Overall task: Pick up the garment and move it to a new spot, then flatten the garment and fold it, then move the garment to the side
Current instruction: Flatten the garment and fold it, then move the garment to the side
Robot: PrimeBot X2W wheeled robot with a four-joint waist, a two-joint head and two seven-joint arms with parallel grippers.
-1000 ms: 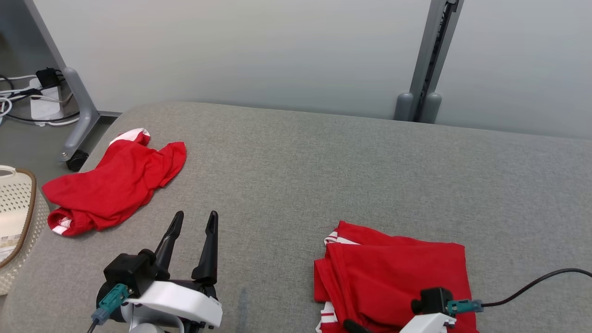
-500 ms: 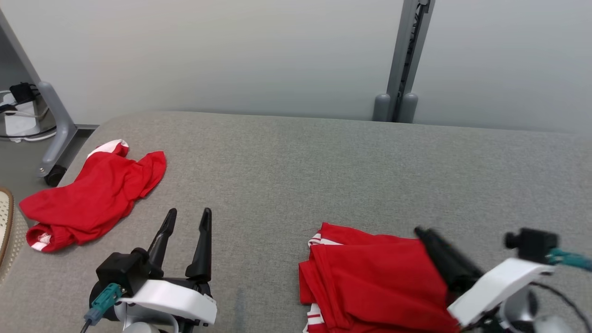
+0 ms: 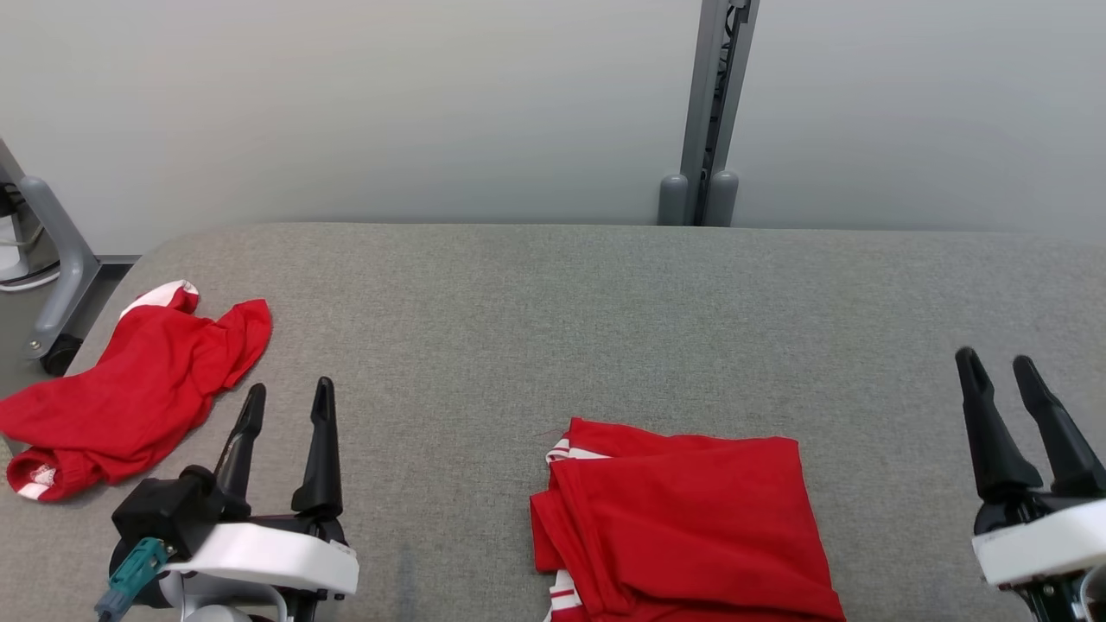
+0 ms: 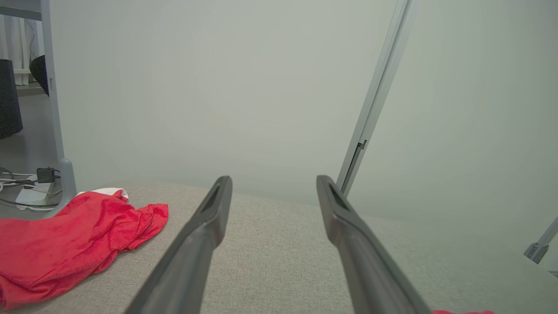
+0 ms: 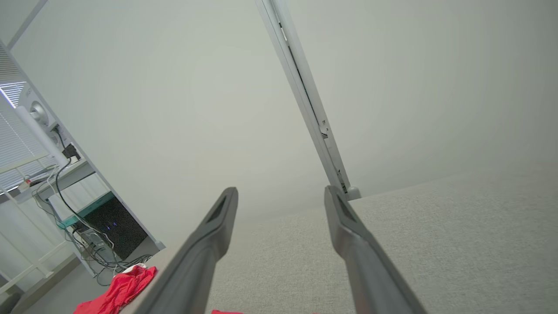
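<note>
Swung aside over the grey table [image 3: 605, 302] from the folded red garment [image 3: 683, 527] at 6 o'clock, likely soft and floppy, best pinched through its layered edge, the right gripper [image 3: 994, 358] at 4 o'clock, like the left gripper [image 3: 290, 386] at 8, gapes empty.

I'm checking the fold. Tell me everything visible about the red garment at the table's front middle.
The garment is thin red fabric with white-striped trim at its left corners. Folded into a rough rectangle, layered edges leftward, it lies flat on the grey table, its near edge out of frame. Only the table visibly touches it.
</note>
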